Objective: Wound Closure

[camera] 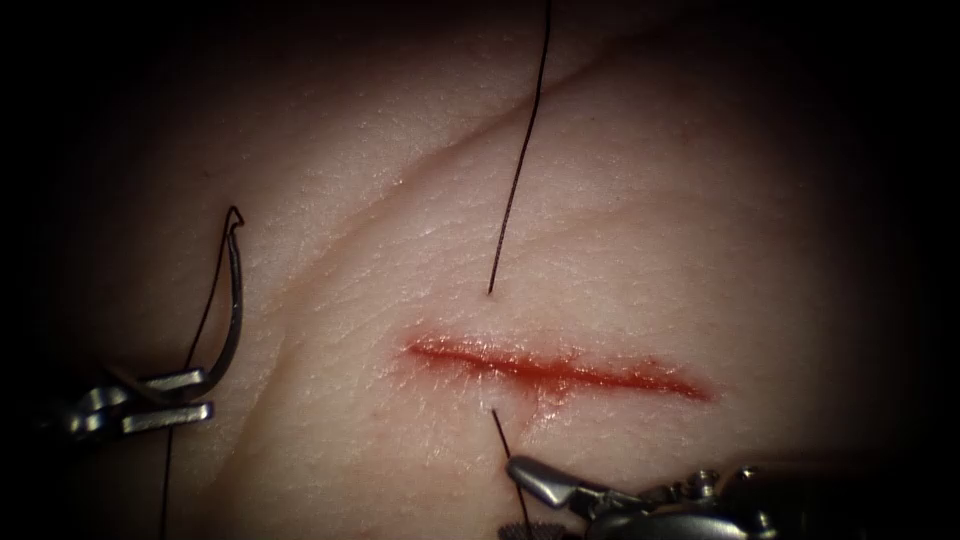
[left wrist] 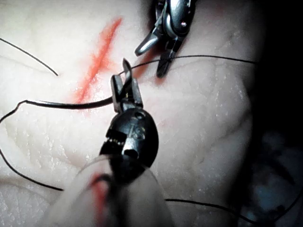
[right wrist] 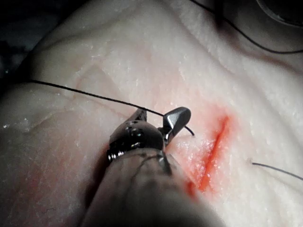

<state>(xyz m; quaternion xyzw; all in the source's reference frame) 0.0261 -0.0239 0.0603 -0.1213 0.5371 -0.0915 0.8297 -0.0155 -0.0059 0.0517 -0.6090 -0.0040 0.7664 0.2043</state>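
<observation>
Right pincer [camera: 515,500] open around thread [camera: 520,150], partly cut off, left pincer [camera: 195,395] gripping needle [camera: 235,300] clear of tissue [camera: 620,230].

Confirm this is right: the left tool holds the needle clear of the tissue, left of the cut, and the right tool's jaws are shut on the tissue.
One thing is wrong. The right tool has its jaws open beside the thread, gripping no tissue; the endoscope view shows it. The rest stands: the left tool holds the needle near its pointed end, clear of the tissue, left of the cut.
</observation>
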